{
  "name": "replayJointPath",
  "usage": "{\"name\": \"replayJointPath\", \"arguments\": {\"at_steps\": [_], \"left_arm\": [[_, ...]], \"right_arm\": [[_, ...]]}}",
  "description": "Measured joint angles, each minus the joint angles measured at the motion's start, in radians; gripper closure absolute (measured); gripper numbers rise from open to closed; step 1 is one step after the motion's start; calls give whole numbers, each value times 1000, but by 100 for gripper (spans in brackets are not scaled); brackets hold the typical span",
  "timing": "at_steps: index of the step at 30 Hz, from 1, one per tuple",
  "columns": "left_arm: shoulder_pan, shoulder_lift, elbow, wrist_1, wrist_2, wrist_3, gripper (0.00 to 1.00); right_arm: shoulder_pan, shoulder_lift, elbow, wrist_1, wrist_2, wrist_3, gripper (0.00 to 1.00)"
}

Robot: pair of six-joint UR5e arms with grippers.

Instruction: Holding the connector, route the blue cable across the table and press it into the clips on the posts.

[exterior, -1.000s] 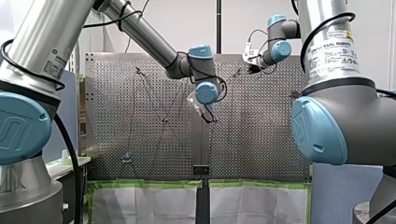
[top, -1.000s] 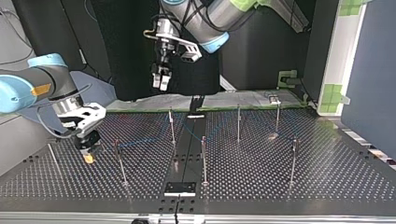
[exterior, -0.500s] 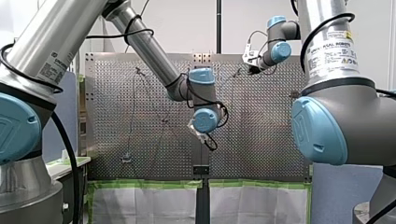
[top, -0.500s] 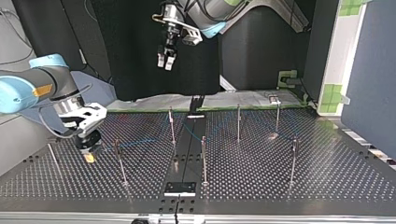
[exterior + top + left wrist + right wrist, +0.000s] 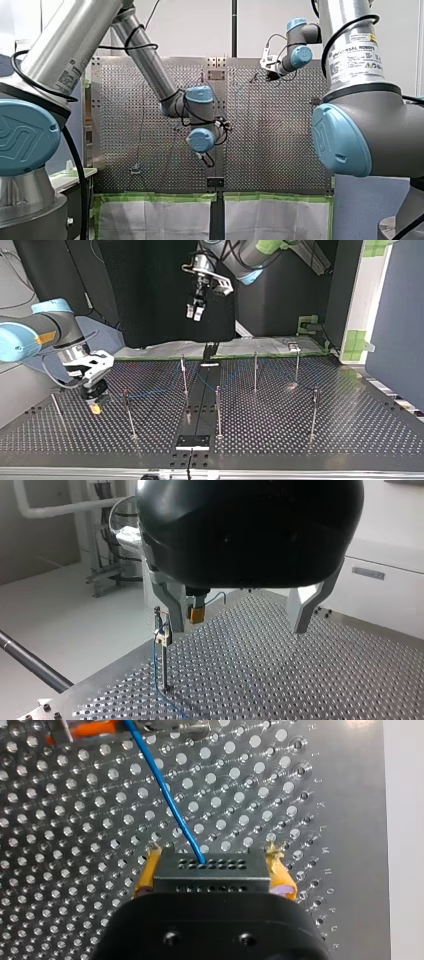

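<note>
My right gripper (image 5: 212, 864) has its yellow pads pinched on the black connector (image 5: 210, 876), with the blue cable (image 5: 167, 800) running straight out ahead of it over the perforated table (image 5: 75, 845). My left gripper (image 5: 235, 625) is spread wide, and a clip post (image 5: 163, 660) sits just beside one finger.

My left tool (image 5: 195, 314) has swung down and toward the top view's right.
</note>
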Motion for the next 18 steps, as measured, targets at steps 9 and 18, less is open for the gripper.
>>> {"name": "replayJointPath", "arguments": {"at_steps": [9, 18], "left_arm": [[76, 0, -76, 68, 63, 68, 0], [160, 0, -160, 75, 67, 78, 0]], "right_arm": [[-2, 2, 0, -1, 0, 0, 100], [-8, 3, 0, -2, 0, 0, 100]]}}
